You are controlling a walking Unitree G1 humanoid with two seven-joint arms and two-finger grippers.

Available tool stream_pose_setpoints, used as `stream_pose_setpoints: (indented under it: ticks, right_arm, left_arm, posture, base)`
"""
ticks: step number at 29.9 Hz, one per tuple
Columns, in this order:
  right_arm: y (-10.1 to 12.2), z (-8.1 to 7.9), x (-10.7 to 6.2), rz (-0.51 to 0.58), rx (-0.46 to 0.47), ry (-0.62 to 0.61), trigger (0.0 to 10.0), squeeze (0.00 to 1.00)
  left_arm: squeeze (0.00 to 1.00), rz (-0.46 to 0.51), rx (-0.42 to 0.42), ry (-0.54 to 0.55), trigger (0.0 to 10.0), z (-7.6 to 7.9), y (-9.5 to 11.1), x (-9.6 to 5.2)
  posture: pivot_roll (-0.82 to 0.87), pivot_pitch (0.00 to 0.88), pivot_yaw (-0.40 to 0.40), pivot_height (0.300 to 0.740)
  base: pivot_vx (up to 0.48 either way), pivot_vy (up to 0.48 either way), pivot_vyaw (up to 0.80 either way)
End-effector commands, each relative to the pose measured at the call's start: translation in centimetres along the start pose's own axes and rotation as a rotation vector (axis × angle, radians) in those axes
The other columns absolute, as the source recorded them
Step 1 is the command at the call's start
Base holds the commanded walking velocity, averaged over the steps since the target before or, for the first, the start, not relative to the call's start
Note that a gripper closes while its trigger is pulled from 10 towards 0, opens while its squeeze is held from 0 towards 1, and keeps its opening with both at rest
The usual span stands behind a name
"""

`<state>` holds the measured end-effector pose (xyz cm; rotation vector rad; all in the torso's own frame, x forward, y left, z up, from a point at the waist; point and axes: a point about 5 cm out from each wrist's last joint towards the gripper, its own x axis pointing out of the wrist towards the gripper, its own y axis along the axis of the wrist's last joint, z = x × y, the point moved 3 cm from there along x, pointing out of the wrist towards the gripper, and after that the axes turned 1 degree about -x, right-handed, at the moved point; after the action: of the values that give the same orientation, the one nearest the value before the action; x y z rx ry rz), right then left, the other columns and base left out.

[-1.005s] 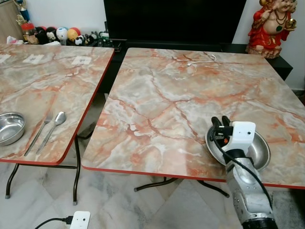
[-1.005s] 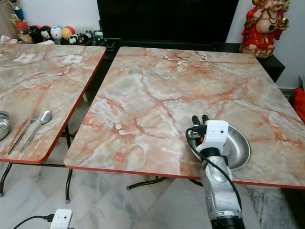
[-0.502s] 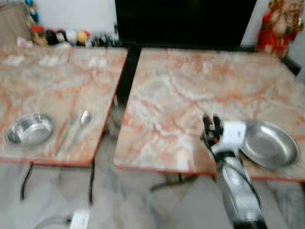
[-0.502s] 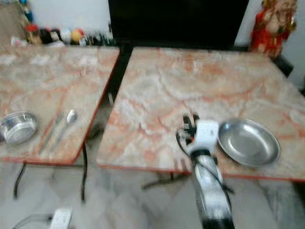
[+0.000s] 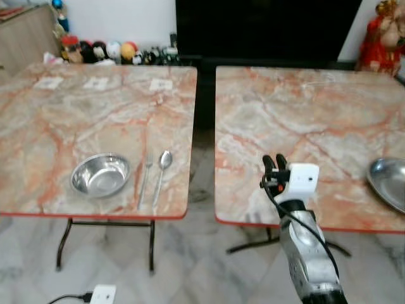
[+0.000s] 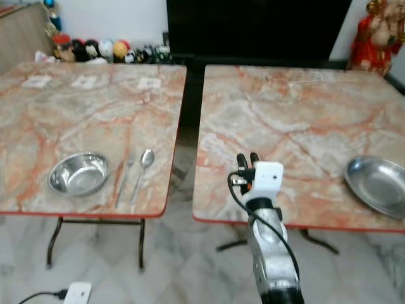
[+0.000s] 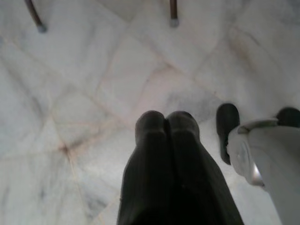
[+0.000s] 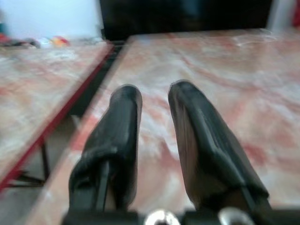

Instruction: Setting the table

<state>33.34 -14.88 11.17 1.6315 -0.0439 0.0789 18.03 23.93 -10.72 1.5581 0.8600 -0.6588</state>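
On the left table [image 5: 38, 126] sit a steel bowl [image 5: 101, 175], a fork [image 5: 145, 180] and a spoon [image 5: 162, 170], side by side near the front edge. A steel plate [image 5: 390, 182] lies at the right side of the right table [image 5: 304, 120]. My right gripper [image 5: 274, 163] hovers over that table's front left part, well left of the plate. It is open and holds nothing; in the right wrist view its fingers [image 8: 124, 122] stand apart over the marble top. My left gripper [image 7: 165, 123] hangs shut over the floor.
A gap [image 5: 204, 126] separates the two tables. Behind them stand a dark TV cabinet [image 5: 266, 31], a row of small toys [image 5: 107, 50] and a red figurine [image 5: 387, 31]. Paper slips [image 5: 96, 83] lie at the left table's back. The white box above the floor is part of my left gripper.
The camera has swung left, so the left table with bowl, fork and spoon has come into full view. My right gripper has moved left, away from the plate it was beside.
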Motion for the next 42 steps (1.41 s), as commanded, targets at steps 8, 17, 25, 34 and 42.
stream_pose_setpoints:
  ticks: [8,17,25,34,42]
  right_arm:
    - [1.3,-0.8,0.7,0.043,0.021,0.013,10.0,0.00]
    - [1.1,-1.3,0.7,0.036,0.038,0.030,10.0,0.00]
    - [1.1,-1.6,0.8,0.034,0.050,0.035,10.0,0.00]
    - [1.0,-1.2,0.8,0.030,0.073,0.018,10.0,1.00]
    - [0.4,-0.2,0.9,-0.006,0.124,-0.030,10.0,1.00]
  left_arm:
    - [0.00,-0.004,0.003,0.012,10.0,-0.4,-0.1,0.0]
    - [0.00,-0.006,-0.005,0.020,10.0,-0.4,-0.1,0.0]
    - [0.00,-0.002,0.004,0.019,10.0,-0.5,0.0,0.0]
    - [0.00,0.001,0.002,0.016,10.0,-0.4,0.0,0.0]
    - [0.00,0.002,0.003,0.011,10.0,-0.4,0.0,0.0]
  posture:
    - [0.03,0.000,-0.031,0.740]
    - [0.04,0.000,-0.035,0.740]
    - [0.05,0.000,-0.038,0.740]
    - [0.05,0.000,-0.038,0.740]
    - [0.05,0.000,-0.037,0.740]
  base:
    - [0.000,0.480,0.00]
    - [0.000,0.480,0.00]
    - [0.000,0.194,0.00]
    - [0.000,0.000,0.00]
    - [0.000,0.000,0.00]
